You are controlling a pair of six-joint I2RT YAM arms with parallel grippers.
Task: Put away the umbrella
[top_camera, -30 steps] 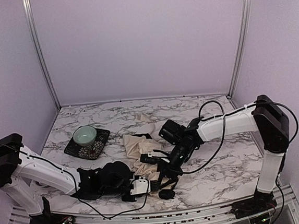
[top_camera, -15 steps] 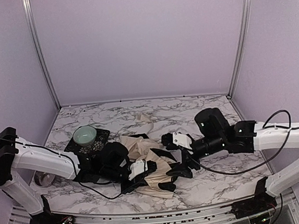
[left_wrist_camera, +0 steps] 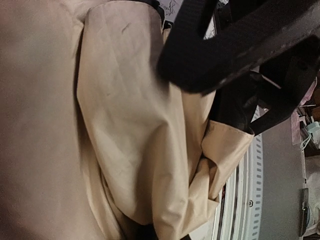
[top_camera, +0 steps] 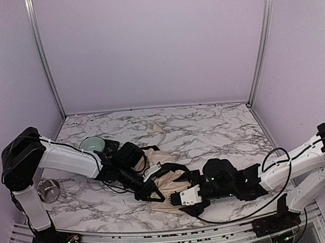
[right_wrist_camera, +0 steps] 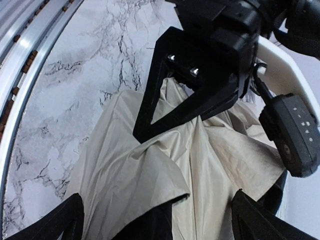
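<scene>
Currently the umbrella lies crumpled on the marble table, close to the front edge, cream fabric uppermost. Left gripper: fingers together, pinching a fold of that fabric. Right gripper: fingers spread wide, fabric between them, gripping nothing.

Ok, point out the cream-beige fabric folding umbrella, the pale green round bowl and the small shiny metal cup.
umbrella (right_wrist_camera: 135,185): right wrist view, on its canopy fabric.
green bowl (top_camera: 90,143): top external view, on its inside.
metal cup (top_camera: 48,190): top external view, on its hollow middle.
</scene>
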